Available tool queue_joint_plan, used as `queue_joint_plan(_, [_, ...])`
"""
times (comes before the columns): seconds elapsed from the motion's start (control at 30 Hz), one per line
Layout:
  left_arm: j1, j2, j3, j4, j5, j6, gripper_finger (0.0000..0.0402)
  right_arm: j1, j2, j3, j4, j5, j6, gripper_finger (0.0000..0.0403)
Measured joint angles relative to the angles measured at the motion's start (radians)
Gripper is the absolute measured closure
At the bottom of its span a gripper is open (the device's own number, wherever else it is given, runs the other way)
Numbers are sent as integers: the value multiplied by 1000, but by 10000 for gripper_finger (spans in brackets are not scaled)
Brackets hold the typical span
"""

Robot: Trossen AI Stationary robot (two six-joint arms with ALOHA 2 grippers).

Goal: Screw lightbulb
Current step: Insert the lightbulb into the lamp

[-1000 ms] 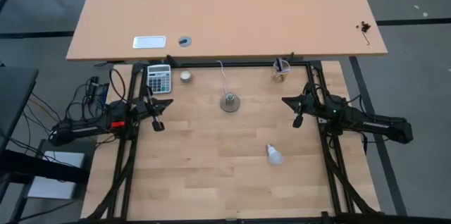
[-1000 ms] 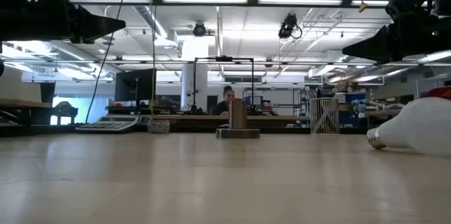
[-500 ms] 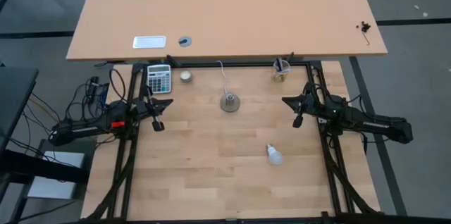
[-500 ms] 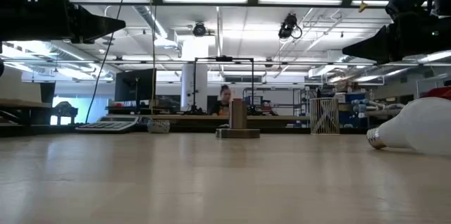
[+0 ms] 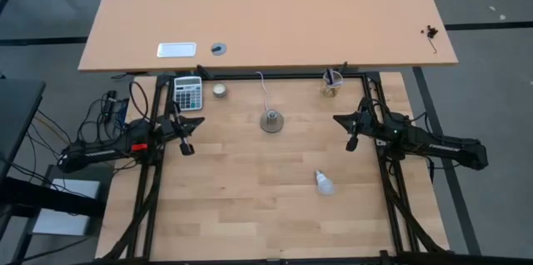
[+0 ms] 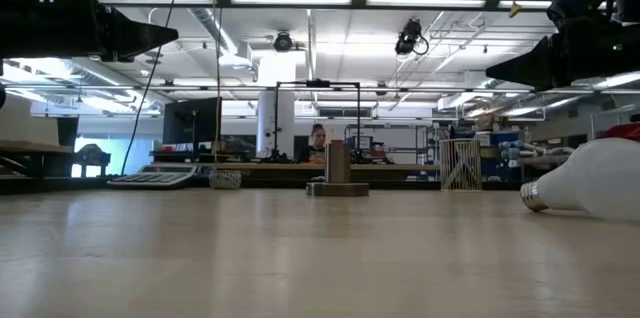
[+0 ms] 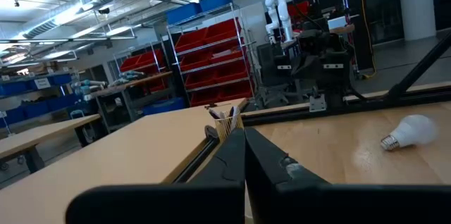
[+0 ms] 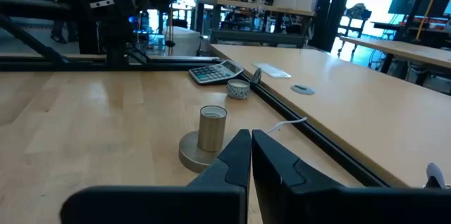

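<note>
The white lightbulb (image 5: pixel 324 183) lies on its side on the wooden table, right of centre and toward the near edge; it also shows in the low view (image 6: pixel 590 183) and the left wrist view (image 7: pixel 410 132). The round metal socket base (image 5: pixel 271 122) stands upright at mid-table with its white cord (image 5: pixel 263 90) running to the far edge, and appears in the right wrist view (image 8: pixel 207 139). My left gripper (image 5: pixel 201 120) hovers shut at the table's left side. My right gripper (image 5: pixel 336 118) hovers shut at the right side. Both are empty.
A calculator (image 5: pixel 187 92) and a small round tin (image 5: pixel 220 90) sit at the far left. A cup with pens (image 5: pixel 333 83) stands at the far right. A second, larger tabletop (image 5: pixel 266 15) lies beyond the far edge. A person shows in the room behind (image 6: pixel 318 142).
</note>
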Motion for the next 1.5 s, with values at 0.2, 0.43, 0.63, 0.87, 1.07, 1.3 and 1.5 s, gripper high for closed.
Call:
queue_joint_plan(0.2, [0, 0, 0, 2, 0, 1, 401, 0, 0, 0, 0, 0, 0, 379])
queue_joint_plan(0.43, [0, 0, 0, 41, 0, -57, 401, 0, 0, 0, 0, 0, 0, 378])
queue_joint_plan(0.63, [0, 0, 0, 45, 0, -130, 401, 0, 0, 0, 0, 0, 0, 379])
queue_joint_plan(0.87, [0, 56, 12, 53, 164, -200, 398, 0, 0, 0, 0, 0, 0, 380])
queue_joint_plan(1.07, [0, 216, 46, 118, 194, -232, 393, 0, 0, 0, 0, 0, 0, 378])
queue_joint_plan(1.3, [0, 451, 85, 273, 195, -232, 392, 0, 0, 0, 0, 0, 0, 379])
queue_joint_plan(1.5, [0, 655, 169, 293, 227, -232, 392, 0, 0, 0, 0, 0, 0, 380])
